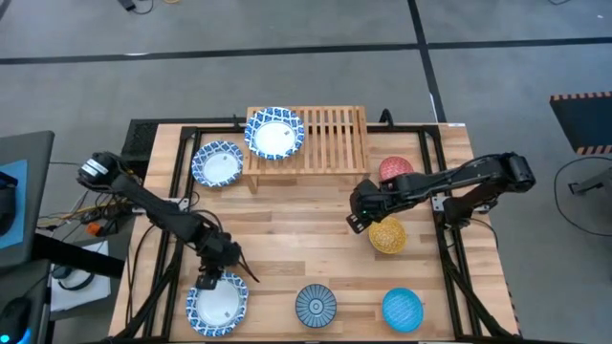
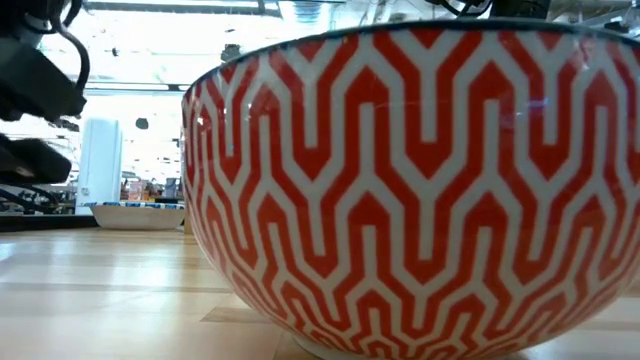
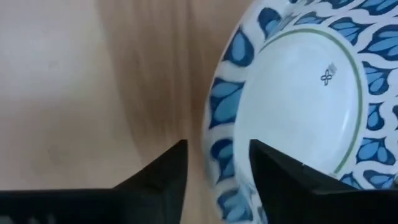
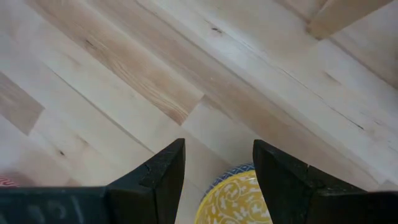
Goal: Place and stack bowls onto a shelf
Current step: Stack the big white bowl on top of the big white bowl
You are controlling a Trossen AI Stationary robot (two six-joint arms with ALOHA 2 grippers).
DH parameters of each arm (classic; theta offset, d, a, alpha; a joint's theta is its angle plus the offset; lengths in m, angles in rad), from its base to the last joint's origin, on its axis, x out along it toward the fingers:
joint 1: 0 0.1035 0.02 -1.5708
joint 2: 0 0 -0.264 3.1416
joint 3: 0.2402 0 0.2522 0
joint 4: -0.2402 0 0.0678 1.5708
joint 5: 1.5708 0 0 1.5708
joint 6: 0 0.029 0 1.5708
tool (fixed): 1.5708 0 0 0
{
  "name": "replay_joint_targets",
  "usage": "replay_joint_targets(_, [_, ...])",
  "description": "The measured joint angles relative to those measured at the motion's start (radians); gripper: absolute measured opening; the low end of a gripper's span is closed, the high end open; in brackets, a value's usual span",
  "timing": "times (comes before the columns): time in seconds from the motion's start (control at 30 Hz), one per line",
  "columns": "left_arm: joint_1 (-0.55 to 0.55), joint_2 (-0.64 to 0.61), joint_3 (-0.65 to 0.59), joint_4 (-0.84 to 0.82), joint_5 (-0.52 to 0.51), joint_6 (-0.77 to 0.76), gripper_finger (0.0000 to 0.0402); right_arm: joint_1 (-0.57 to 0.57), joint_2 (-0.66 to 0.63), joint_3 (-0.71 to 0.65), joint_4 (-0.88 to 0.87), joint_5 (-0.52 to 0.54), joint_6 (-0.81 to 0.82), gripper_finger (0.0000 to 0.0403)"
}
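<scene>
From above, your left gripper [image 1: 222,270] hangs just over the far rim of the near-left patterned bowl [image 1: 216,306]; the right gripper [image 1: 363,212] hovers beside the yellow bowl [image 1: 387,234]. Count seven bowls: three wide patterned, four small. One wide bowl [image 1: 274,132] sits on the shelf [image 1: 330,139]. Low view: the red bowl [image 2: 420,190], and a wide bowl behind. Wrist views: both grippers spread, holding nothing.

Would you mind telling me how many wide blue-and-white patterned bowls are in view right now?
3: one on the shelf at, one on the table beside the shelf at, and one at the near edge under the left pincer at. None seem hidden.
</scene>
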Motion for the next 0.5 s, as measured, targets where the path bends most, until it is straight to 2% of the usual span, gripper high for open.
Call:
replay_joint_targets(0.13, [0.003,0.05,0.0,0.007,0.009,0.004,0.0091,0.0,0.0,0.0,0.0,0.0,0.002,0.0214])
replay_joint_targets(0.27, [0.036,0.036,0.001,-0.002,0.043,-0.039,0.0021,0.0,0.0,0.0,-0.01,0.0,0.002,0.0214])
replay_joint_targets(0.4, [0.084,-0.043,0.025,-0.033,0.035,-0.085,0.001,-0.004,0.0,0.0,-0.05,0.0,-0.007,0.0214])
replay_joint_targets(0.5, [0.133,-0.125,0.088,-0.119,0.019,-0.082,0.0005,-0.015,0.0,0.0,-0.08,0.001,-0.02,0.0214])
